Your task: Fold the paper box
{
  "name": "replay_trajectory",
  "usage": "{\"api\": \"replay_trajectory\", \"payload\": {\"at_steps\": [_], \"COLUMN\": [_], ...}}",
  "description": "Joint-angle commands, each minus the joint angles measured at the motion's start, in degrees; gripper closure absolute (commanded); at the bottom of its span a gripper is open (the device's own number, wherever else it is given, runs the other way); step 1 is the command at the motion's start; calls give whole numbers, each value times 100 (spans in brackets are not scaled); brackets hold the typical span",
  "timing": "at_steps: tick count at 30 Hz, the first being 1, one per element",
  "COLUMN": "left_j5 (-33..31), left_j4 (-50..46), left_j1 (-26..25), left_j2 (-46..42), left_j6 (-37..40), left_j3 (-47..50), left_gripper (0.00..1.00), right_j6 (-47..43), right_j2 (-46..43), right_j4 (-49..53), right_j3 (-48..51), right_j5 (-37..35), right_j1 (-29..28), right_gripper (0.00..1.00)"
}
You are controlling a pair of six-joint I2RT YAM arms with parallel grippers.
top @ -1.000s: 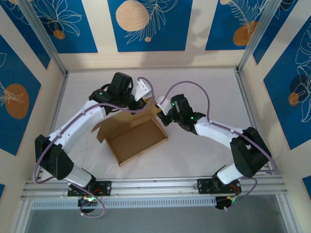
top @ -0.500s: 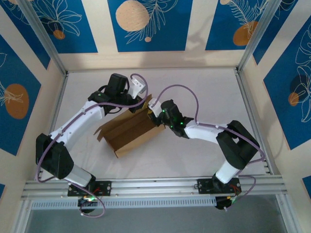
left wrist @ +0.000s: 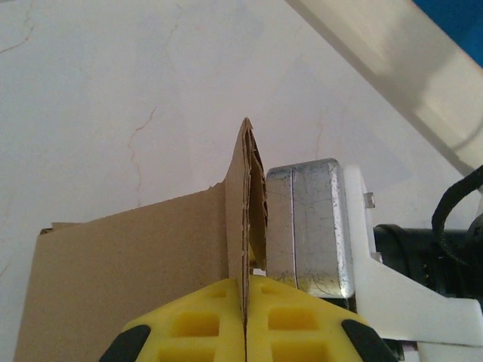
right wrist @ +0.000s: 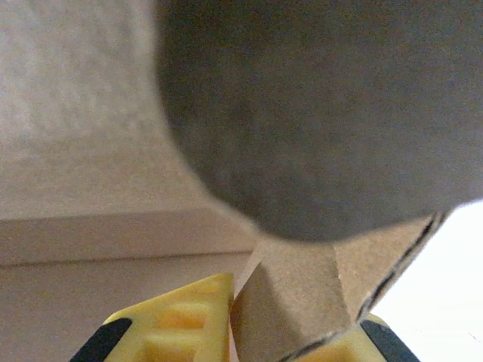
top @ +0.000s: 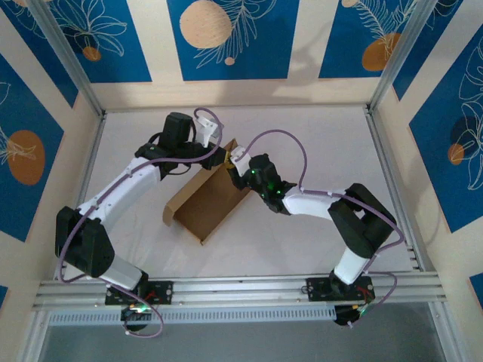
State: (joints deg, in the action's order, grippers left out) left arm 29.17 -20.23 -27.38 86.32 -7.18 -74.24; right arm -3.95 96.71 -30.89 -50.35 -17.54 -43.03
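Box (top: 205, 205) lies centre, far corner lifted between both grippers. Left gripper (left wrist: 245, 320) clamped on wall edge. Right gripper (right wrist: 290, 332) narrow around corner flap; grip firmness I cannot tell. I advise: left anchors, right folds slowly, no crushing.

robot test cell, aluminium rails (top: 241, 285), patterned walls (top: 226, 38)
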Motion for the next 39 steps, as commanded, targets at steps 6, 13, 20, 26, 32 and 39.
{"api": "replay_trajectory", "payload": {"at_steps": [6,13,20,26,32,39], "left_j5": [1038,196,242,195,-58,-187], "left_j4": [-179,-1151,-1429,-1755,-2095,-2220], "left_j1": [-284,-251,-264,-413,-524,-641], "left_j2": [-128,-55,100,307,367,424], "left_j6": [749,1868,2350,2786,3306,3889], "left_j3": [-297,-962,-1377,-1673,-1867,-1993], "left_gripper": [100,100,100,100,100,100], "right_j6": [-229,-519,-1258,-1882,-2469,-2971], "right_j2": [-317,-1353,-1883,-1810,-2065,-2196], "right_j4": [-202,744,1610,2248,2543,3478], "right_j3": [-82,337,340,-36,-143,-495], "right_j5": [75,1013,1865,2211,2346,3600], "right_j1": [-97,1003,1624,1725,1984,2380], "right_gripper": [77,60,47,46,41,43]}}
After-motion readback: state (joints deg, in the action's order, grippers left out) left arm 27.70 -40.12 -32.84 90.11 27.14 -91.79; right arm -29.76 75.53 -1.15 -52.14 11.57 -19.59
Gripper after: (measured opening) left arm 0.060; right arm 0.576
